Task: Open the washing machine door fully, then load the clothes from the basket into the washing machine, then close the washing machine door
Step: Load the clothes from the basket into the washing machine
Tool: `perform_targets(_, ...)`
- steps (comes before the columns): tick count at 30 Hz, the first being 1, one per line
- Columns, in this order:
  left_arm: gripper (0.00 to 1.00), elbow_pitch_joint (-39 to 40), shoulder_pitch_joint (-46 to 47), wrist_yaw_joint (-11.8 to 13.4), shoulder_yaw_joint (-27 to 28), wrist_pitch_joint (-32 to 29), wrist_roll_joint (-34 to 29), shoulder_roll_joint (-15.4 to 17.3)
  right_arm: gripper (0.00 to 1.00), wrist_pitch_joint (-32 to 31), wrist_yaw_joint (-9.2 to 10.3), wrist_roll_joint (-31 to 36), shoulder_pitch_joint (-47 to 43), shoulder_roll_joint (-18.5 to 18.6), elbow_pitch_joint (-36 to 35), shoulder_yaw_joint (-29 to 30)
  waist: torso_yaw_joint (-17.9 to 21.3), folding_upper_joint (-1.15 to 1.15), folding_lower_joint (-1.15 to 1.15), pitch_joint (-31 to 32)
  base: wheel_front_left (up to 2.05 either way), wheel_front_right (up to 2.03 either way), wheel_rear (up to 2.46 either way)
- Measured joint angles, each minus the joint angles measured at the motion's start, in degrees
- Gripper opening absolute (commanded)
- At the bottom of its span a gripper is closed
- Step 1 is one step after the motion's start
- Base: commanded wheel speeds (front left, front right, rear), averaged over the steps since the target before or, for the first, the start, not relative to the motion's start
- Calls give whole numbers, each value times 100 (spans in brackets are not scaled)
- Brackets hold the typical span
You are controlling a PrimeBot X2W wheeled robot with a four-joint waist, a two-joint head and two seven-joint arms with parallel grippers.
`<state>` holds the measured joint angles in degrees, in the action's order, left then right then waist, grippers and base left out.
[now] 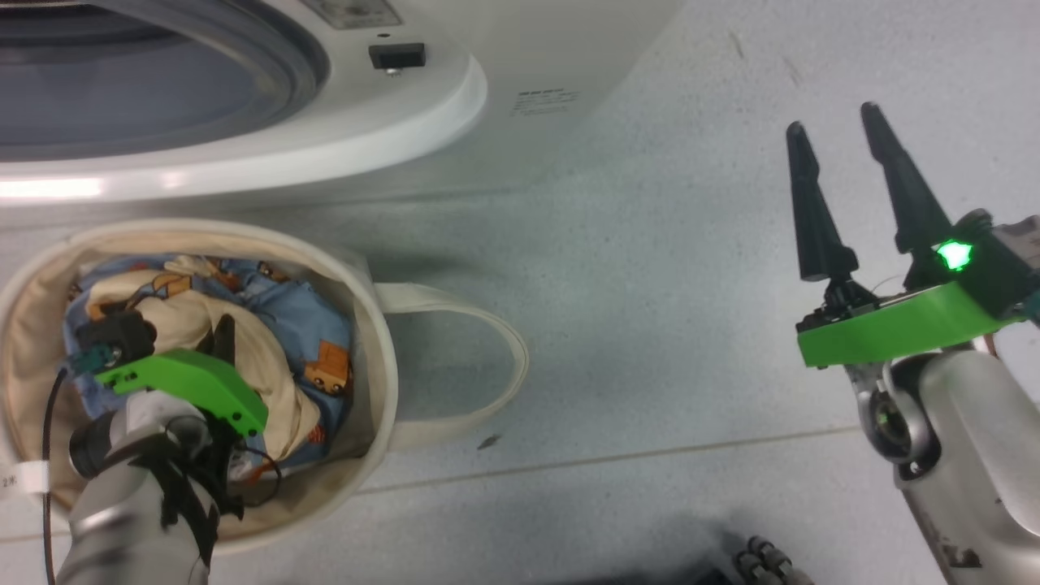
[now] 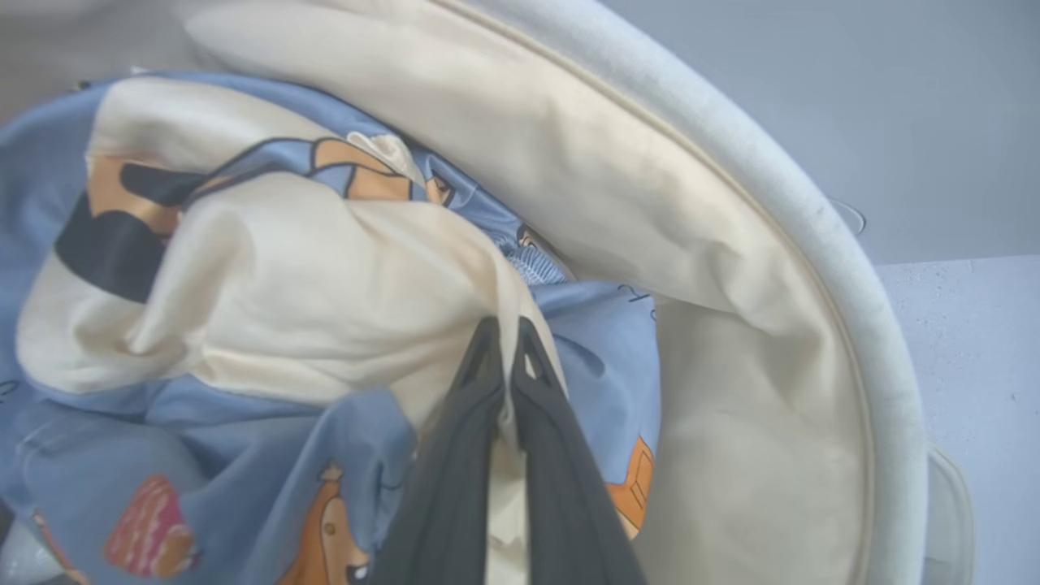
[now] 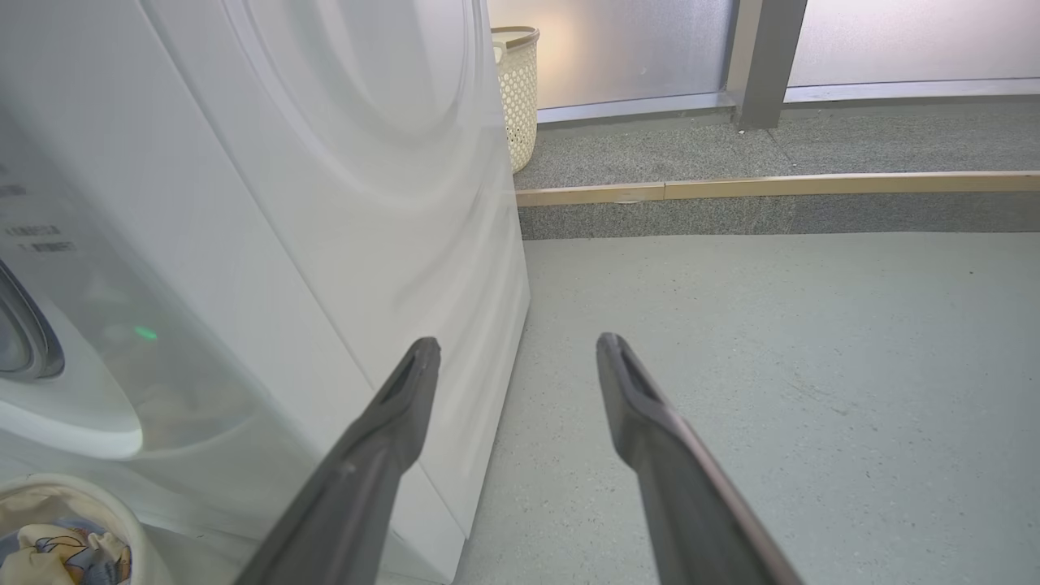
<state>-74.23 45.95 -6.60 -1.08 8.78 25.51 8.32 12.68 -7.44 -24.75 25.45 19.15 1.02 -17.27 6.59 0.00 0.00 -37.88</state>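
The basket (image 1: 374,325) stands on the floor in front of the washing machine (image 1: 520,49), whose round grey-ringed opening (image 1: 276,73) shows at the upper left. The washing machine door is out of view. The clothes (image 1: 325,325), light blue with orange cartoon print and cream parts, lie bunched inside the basket. My left gripper (image 1: 221,337) reaches down into the basket and is shut on a cream fold of the clothes (image 2: 325,284); its fingers (image 2: 455,455) pinch the cloth between them. My right gripper (image 1: 833,122) hangs open over bare floor to the right, holding nothing.
The basket's looping handle (image 1: 496,333) lies on the floor to its right. In the right wrist view the washing machine's white side (image 3: 366,203) is at the left, with a perforated cream hamper (image 3: 516,89) behind it and a raised step (image 3: 772,191) across the back.
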Motion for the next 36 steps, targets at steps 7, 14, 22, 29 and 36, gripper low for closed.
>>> perform_targets(7,0,-2,-427,-52,-55,248,143,-38,100,74,0,-204,24,-86,426,-414,-27,0,-1,563,0,0,0)
perform_targets(14,0,288,-938,-57,-446,483,399,-112,100,157,0,-536,34,-124,898,-732,-111,0,-1,1381,0,0,0)
perform_targets(22,0,932,-1389,-57,-924,544,737,-27,100,160,0,-684,-31,-231,1051,-779,-290,0,-2,1926,0,0,0)
perform_targets(29,0,1847,-1799,-57,-1060,545,865,208,100,160,0,-746,-292,-325,1095,-789,-434,0,0,2297,0,0,0)
perform_targets(36,0,2921,-2222,-57,-927,545,739,238,100,160,0,-812,-519,-390,1128,-767,-552,0,-1,2701,0,0,0)
